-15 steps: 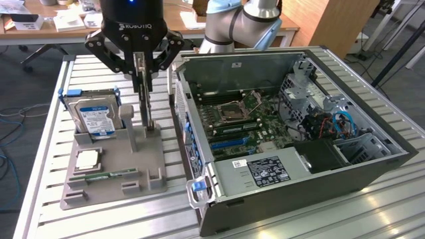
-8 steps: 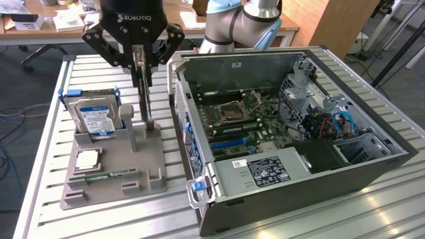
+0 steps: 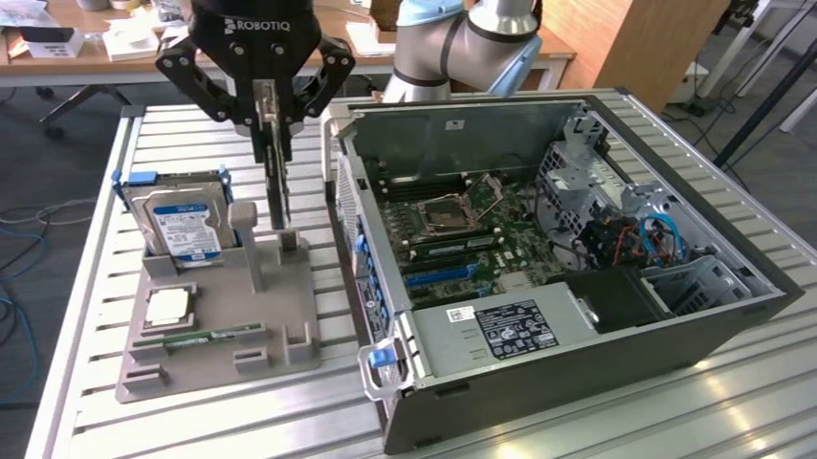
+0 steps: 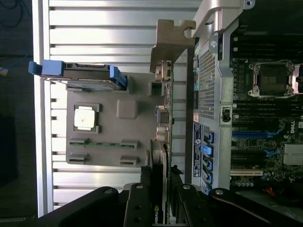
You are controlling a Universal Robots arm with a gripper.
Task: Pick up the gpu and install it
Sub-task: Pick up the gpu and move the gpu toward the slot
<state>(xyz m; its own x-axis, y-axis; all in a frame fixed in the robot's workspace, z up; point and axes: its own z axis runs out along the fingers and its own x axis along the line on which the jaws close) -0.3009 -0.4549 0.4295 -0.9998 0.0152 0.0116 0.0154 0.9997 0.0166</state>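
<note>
- Where are we holding the graphics card [image 3: 276, 186]?
- Our pincer [image 3: 271, 120] is clamping its upper edge; it's standing upright at the holder [image 3: 217, 316], beside the case [image 3: 613, 368]. We're judging it stiff, light, fragile.

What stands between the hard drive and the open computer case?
The gpu, upright on its edge and gripped by the tool, over the grey holder tray; the exterior view shows it.

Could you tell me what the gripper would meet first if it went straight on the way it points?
Pointing down and shut on the upright gpu, the gripper would likely drive the card's lower edge into the gray holder tray below; whether the card already touches its slot is unclear.
</note>
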